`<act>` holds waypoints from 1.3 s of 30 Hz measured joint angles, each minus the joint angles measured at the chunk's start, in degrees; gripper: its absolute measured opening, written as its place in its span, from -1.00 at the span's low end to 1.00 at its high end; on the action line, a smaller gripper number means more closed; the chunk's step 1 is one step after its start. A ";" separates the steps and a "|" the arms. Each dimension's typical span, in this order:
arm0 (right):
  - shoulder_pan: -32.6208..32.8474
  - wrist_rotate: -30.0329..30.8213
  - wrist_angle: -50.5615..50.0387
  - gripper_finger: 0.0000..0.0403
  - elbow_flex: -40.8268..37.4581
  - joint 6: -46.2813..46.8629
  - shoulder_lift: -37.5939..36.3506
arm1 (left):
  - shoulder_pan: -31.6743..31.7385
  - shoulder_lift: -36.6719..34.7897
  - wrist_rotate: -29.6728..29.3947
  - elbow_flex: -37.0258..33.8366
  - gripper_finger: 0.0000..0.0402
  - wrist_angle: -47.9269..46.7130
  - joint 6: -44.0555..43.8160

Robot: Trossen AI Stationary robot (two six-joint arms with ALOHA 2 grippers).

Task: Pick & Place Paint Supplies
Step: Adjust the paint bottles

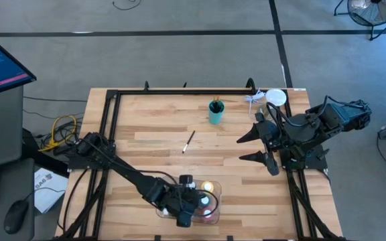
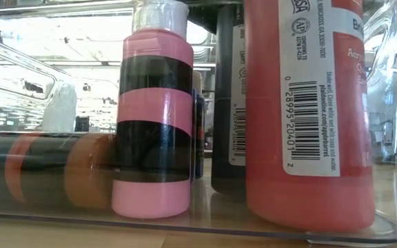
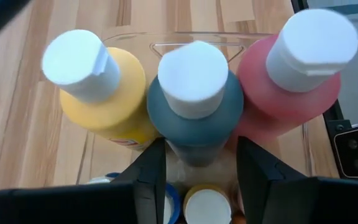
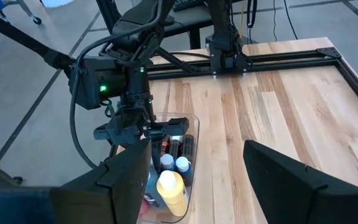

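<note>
Over the clear tray [image 1: 169, 213] at the table's near edge, left gripper [image 3: 194, 163] with fingers part open above the small bottles beside a teal-bodied, white-capped bottle [image 3: 194, 99]. Flanked closely by a yellow bottle [image 3: 101, 93] and a red bottle [image 3: 297, 81], all upright in the tray. Risk: a sideways drift could knock either neighbour over, packed this tight. Mid-table, a lone paint brush [image 1: 188, 142] not yet collected, near the teal cup [image 1: 216, 111]. Far right, right gripper [image 1: 265, 147] parked — spread wide, holding nothing.
</note>
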 joint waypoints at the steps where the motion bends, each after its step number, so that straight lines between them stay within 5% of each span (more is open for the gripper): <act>1: 0.00 0.00 0.00 0.24 0.00 0.00 0.00 | 0.00 -0.01 0.02 -0.49 -0.49 0.69 -0.02; 21: -0.02 0.00 0.08 0.24 0.00 0.00 0.36 | 0.25 -0.02 2.26 -3.66 -0.51 5.36 -0.74; 39: -0.13 0.00 -0.39 0.24 -0.02 0.00 2.60 | 1.11 -0.01 2.97 -3.62 -0.97 5.77 1.33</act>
